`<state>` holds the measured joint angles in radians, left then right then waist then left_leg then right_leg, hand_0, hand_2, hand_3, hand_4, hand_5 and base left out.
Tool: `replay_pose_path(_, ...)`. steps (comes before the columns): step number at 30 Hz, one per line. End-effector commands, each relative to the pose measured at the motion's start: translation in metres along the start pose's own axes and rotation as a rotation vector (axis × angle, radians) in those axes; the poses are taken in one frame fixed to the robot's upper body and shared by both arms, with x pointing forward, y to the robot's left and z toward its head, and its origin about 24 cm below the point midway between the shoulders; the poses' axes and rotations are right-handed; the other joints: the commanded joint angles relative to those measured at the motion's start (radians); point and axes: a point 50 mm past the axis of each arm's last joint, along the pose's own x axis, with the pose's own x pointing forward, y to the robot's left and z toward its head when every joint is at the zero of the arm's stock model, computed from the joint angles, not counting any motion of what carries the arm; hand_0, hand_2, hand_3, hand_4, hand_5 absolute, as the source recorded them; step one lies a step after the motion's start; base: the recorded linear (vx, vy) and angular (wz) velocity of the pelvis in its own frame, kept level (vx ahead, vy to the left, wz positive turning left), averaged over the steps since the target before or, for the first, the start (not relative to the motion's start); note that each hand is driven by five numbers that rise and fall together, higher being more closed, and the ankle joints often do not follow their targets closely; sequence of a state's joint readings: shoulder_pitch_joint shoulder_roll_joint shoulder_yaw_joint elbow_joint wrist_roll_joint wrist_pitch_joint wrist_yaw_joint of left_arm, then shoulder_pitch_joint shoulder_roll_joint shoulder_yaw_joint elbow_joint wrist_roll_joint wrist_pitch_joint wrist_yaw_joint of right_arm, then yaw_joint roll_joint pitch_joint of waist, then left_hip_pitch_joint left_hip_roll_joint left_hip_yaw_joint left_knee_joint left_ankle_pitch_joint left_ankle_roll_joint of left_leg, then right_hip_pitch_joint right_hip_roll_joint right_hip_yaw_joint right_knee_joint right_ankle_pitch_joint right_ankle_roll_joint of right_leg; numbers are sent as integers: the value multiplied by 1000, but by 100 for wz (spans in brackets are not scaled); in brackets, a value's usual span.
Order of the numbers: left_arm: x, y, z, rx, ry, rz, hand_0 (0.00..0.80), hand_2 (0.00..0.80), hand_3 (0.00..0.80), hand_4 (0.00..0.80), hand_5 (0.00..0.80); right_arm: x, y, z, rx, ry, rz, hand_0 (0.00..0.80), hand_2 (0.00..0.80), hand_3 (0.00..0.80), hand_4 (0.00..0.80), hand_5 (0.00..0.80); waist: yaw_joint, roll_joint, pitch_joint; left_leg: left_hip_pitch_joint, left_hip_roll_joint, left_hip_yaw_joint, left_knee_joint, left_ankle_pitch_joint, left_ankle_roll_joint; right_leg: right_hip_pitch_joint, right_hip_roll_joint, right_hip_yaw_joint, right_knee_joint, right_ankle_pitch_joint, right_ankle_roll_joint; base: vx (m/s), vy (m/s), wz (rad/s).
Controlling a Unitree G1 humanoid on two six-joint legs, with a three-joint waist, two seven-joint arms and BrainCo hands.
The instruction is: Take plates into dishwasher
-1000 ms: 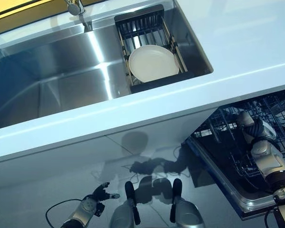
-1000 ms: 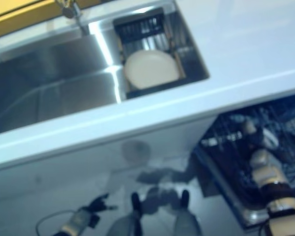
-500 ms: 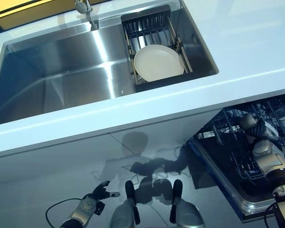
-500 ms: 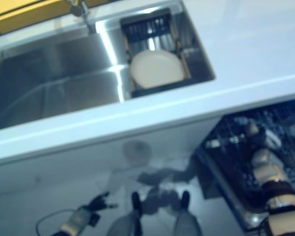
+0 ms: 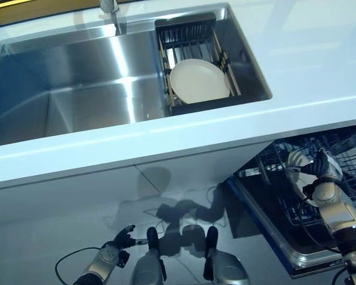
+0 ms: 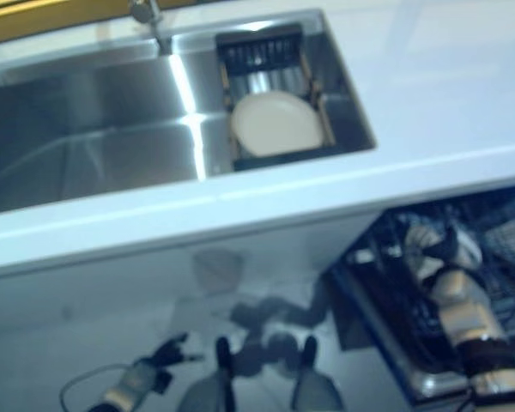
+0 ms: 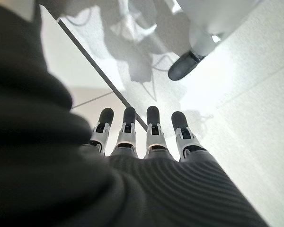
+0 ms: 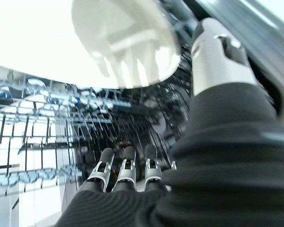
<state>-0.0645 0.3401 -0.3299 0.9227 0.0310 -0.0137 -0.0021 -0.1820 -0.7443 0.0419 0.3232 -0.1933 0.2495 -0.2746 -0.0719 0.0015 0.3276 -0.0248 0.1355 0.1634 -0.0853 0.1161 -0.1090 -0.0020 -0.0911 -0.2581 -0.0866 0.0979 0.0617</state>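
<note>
Plates were in two places: one lay in the black drainer basket (image 5: 191,59) at the far right of the sink (image 5: 77,89); a second plate (image 8: 85,38) stood in the dishwasher rack (image 5: 338,148), just beside my right hand (image 5: 317,175). In the right wrist view that hand's fingers (image 8: 125,175) lay straight and side by side, thumb apart, holding nothing. My left hand (image 5: 121,240) hung low near the floor, fingers straight and together.

I judged the plate seated, so the hand should back out straight, clear of the tines. Room was tight: the counter edge (image 5: 166,142) overhung the rack, and the open door (image 5: 273,231) bounded the near side.
</note>
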Motion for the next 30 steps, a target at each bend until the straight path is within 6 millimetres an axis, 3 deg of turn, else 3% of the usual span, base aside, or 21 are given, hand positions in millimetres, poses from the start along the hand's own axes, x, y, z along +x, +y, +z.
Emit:
replay_pose_path(1,-4,3,-21,37,66,14,0,0,0,0,0,-3,-22,10,40,-94,-89,0,0,0,0,0,-21,-54,-94,70,-34,72,9,-91,50,-17,22,68,48,-66,17,38,75,-10)
replay_pose_path(12,-10,-1,-45,-3,154,19,0,0,0,0,0,-23,-65,13,141,-174,-214,0,0,0,0,0,-58,-83,-165,124,-44,125,2,-118,66,22,13,95,32,-57,37,18,102,-17)
replay_pose_path(17,-9,-5,-46,-36,162,19,0,0,0,0,0,-30,-98,32,178,-307,-319,0,0,0,0,0,-72,-90,-186,147,-56,144,5,-138,80,31,1,110,31,-49,50,-15,144,-21)
replay_pose_path(21,-8,-5,-44,-49,168,23,0,0,0,0,0,-39,-126,69,195,-528,-412,0,0,0,0,0,-67,-95,-194,158,-68,146,7,-155,92,30,-14,118,33,-34,69,-51,157,-11)
replay_pose_path(22,-8,-4,-45,-51,172,26,0,0,0,0,0,-44,-138,90,213,-635,-404,0,0,0,0,0,-63,-97,-198,161,-75,145,7,-160,98,27,-22,120,37,-27,79,-33,155,-16)
replay_pose_path(26,-7,0,-44,-41,172,32,0,0,0,0,0,-51,-152,123,230,-821,-338,0,0,0,0,0,-49,-101,-208,159,-92,140,7,-165,110,13,-45,116,66,-12,103,-65,188,-8)
replay_pose_path(30,-6,6,-42,-11,177,47,0,0,0,0,0,-49,-163,158,201,-957,-239,0,0,0,0,0,-10,-115,-209,147,-120,105,13,-172,134,-18,-76,106,156,9,121,-83,193,3)
